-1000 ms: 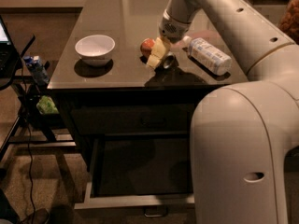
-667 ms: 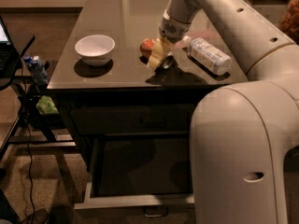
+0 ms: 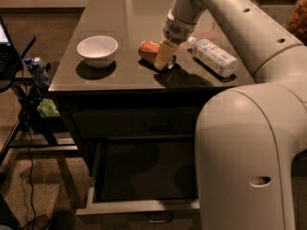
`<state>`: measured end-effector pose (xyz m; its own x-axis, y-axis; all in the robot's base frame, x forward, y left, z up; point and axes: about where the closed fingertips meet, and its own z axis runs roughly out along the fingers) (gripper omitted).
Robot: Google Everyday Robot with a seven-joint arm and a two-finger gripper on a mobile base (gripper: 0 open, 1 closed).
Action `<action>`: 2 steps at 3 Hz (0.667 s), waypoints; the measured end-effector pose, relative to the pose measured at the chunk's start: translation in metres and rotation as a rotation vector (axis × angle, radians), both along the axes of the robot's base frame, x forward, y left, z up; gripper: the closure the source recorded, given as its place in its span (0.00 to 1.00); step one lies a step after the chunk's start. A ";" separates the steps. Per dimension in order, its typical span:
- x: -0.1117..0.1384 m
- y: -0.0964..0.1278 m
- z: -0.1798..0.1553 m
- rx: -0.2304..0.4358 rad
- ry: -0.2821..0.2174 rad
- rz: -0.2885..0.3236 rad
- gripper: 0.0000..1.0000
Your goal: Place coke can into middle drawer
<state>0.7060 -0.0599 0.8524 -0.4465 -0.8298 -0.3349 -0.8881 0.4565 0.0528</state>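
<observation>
On the tabletop point(image 3: 125, 25), gripper point(image 3: 165, 57) down over tipped coke can point(image 3: 147, 51); clamped or not, can't tell. Middle drawer point(image 3: 139, 206) open.

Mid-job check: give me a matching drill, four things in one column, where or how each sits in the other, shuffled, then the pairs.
Things:
1 coke can
2 bowl
3 bottle
4 middle drawer

States:
A pulled open, below the tabletop
B lying on its side, at the picture's right of the gripper
C upright, towards the tabletop's left edge in the picture
D lying on its side right at the gripper

Pairs: 1-D, 2-C, 3-B, 4-A.

The gripper is down at the coke can on the tabletop.
</observation>
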 end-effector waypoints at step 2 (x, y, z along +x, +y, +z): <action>0.000 0.000 0.000 0.000 0.000 0.000 1.00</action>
